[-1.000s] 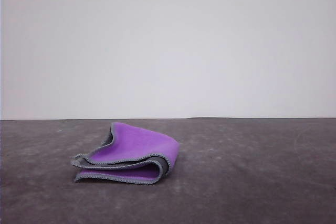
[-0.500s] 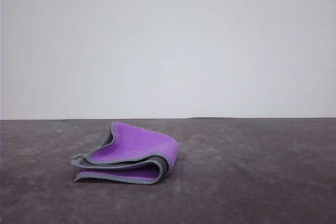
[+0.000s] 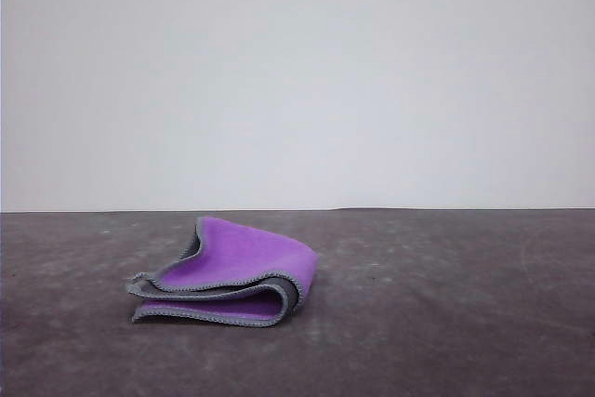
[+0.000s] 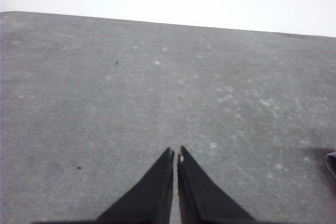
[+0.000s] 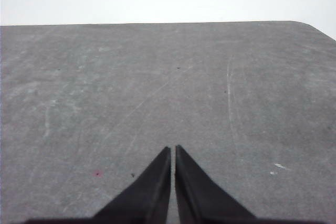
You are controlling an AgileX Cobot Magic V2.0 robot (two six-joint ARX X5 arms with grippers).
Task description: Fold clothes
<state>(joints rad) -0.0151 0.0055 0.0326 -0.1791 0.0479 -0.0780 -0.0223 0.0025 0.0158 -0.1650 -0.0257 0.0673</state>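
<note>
The clothes (image 3: 228, 273), a small cloth with a purple face, charcoal back and light grey stitched edge, lie folded in loose layers on the dark table, left of centre in the front view. A sliver of their edge (image 4: 332, 162) shows at the border of the left wrist view. My left gripper (image 4: 175, 152) is shut, its black fingers pressed together above bare table with nothing between them. My right gripper (image 5: 172, 149) is also shut and holds nothing, hovering over bare table apart from the cloth.
The dark grey table (image 3: 446, 323) is scuffed and runs back to a plain white wall. Its far edge and a rounded corner (image 5: 310, 26) show in the right wrist view.
</note>
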